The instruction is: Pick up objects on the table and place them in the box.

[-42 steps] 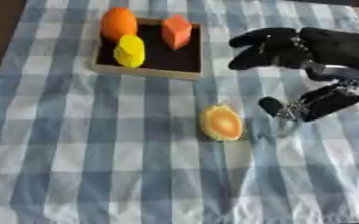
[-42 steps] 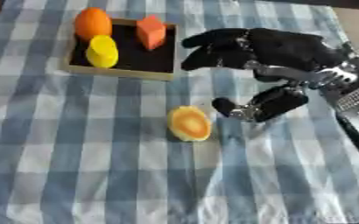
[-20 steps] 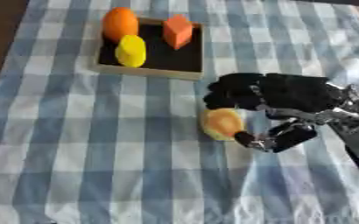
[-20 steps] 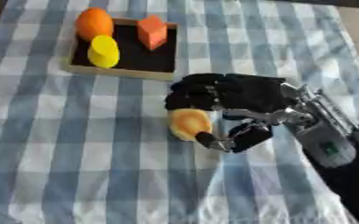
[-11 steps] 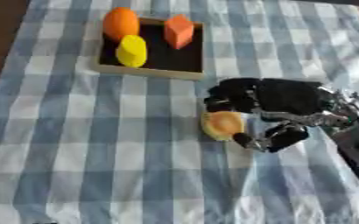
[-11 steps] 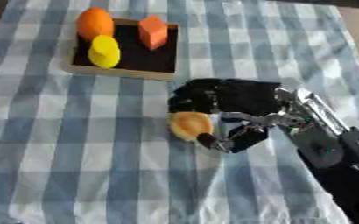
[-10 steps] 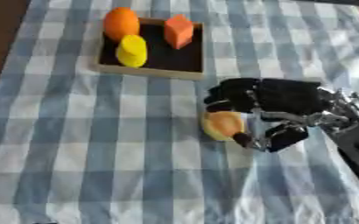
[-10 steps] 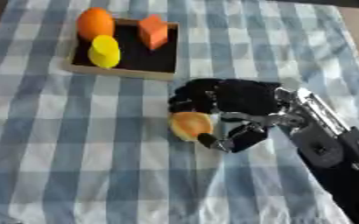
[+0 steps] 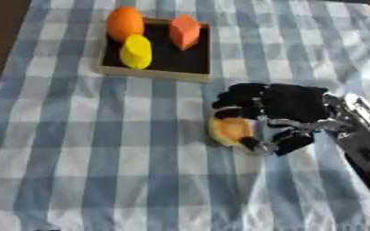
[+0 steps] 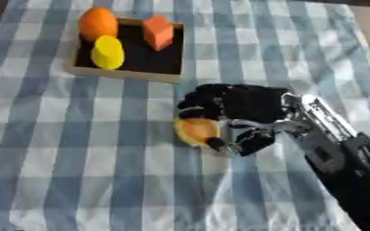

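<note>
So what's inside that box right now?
The box holds an orange ball, a yellow piece and an orange-red block. The dark floor around them is visible.

- A single hand [image 10: 247,106], the right one, is seen, built in matt black with a broad, blocky back.
- The fingers [image 9: 234,95] are made up of thick black segments with rounded tips.
- The thumb [image 10: 247,141] is formed of black links, and small silver or pale metal parts are seen between them.
- A silver-grey metal wrist [image 10: 318,118] is fitted behind the hand, with a bright reflective face.
- The forearm [image 10: 352,178] is covered in a dark, near-black casing that widens toward the lower right corner.
- No cables, screws or markings can be made out.
</note>
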Robot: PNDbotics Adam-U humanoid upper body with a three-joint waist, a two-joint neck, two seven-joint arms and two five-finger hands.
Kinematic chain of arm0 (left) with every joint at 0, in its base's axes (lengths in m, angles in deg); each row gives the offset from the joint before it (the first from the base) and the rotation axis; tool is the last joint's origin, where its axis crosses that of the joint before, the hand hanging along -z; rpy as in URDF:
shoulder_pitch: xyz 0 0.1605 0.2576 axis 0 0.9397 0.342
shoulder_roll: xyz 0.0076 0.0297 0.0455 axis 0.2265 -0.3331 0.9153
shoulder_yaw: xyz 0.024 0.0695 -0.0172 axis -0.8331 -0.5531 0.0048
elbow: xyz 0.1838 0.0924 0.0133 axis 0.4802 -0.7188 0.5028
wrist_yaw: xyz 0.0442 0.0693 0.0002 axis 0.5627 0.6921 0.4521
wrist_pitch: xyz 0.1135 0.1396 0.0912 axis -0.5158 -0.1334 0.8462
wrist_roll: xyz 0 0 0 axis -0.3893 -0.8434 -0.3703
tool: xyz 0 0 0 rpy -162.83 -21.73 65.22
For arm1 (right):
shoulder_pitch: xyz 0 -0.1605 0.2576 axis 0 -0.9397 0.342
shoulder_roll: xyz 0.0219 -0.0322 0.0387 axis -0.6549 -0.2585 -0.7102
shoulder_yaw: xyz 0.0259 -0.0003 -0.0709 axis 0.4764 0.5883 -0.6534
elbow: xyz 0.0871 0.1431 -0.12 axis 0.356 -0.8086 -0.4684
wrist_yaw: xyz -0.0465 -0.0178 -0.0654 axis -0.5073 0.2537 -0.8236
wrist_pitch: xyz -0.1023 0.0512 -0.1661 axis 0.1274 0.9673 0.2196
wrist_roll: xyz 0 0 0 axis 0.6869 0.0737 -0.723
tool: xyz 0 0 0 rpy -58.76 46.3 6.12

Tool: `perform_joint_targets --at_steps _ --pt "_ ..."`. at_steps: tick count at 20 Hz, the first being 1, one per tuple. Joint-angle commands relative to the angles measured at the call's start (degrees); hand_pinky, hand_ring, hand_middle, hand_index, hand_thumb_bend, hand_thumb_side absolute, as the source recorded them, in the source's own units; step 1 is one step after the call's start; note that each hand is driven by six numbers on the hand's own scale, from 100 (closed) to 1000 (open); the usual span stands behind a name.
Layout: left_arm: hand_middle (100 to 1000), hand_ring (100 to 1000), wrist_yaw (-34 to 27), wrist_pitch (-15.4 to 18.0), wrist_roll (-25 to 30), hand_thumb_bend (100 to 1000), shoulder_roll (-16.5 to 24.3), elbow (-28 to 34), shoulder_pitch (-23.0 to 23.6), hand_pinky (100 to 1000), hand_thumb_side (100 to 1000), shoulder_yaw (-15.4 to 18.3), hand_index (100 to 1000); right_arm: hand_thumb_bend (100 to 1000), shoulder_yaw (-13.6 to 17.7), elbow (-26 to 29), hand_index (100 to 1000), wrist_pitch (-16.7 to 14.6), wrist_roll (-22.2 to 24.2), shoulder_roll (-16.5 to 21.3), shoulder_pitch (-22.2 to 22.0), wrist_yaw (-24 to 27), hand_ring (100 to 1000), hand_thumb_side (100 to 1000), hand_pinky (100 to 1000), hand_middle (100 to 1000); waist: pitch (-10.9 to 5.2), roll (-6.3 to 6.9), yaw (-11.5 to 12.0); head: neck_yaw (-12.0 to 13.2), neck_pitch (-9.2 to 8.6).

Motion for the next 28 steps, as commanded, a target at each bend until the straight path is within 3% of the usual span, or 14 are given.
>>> perform_joint_targets --at_steps 1,10,13,19,28 --pt "741 794 -0.3 0.0 0.1 100 0.5 1.1 -0.5 673 652 0.4 831 100 1.0 -1.4 1000 -3.9 3.8 0.4 0.7 -1.4 1000 219 1000 980 -0.05 1.06 0.0 -0.2 -0.77" --pt "741 794 -0.3 -0.1 0.3 100 0.4 1.1 -0.4 672 652 0.4 831 100 1.1 -3.7 1000 -4.3 3.1 0.0 1.2 -2.9 1000 218 1000 979 0.06 1.06 0.1 -0.1 -0.89" --pt "742 796 -0.2 -0.1 0.3 100 0.4 1.1 -0.4 672 652 0.4 831 100 0.9 -1.9 1000 -5.1 2.4 0.2 1.1 -1.9 1000 218 1000 937 0.13 0.96 0.2 0.2 -0.59" --pt "743 797 -0.2 -0.1 0.5 100 0.5 1.1 -0.4 673 653 0.4 832 100 2.1 4.7 1000 -4.6 2.0 0.3 0.6 0.8 1000 223 1000 952 0.11 0.88 0.0 0.5 -0.77" --pt "744 799 -0.2 -0.1 0.8 100 0.6 1.1 -0.4 672 655 0.4 833 100 2.2 8.8 1000 -2.7 7.3 -0.2 0.4 3.4 1000 245 1000 962 0.38 0.98 -0.2 0.2 -1.18"
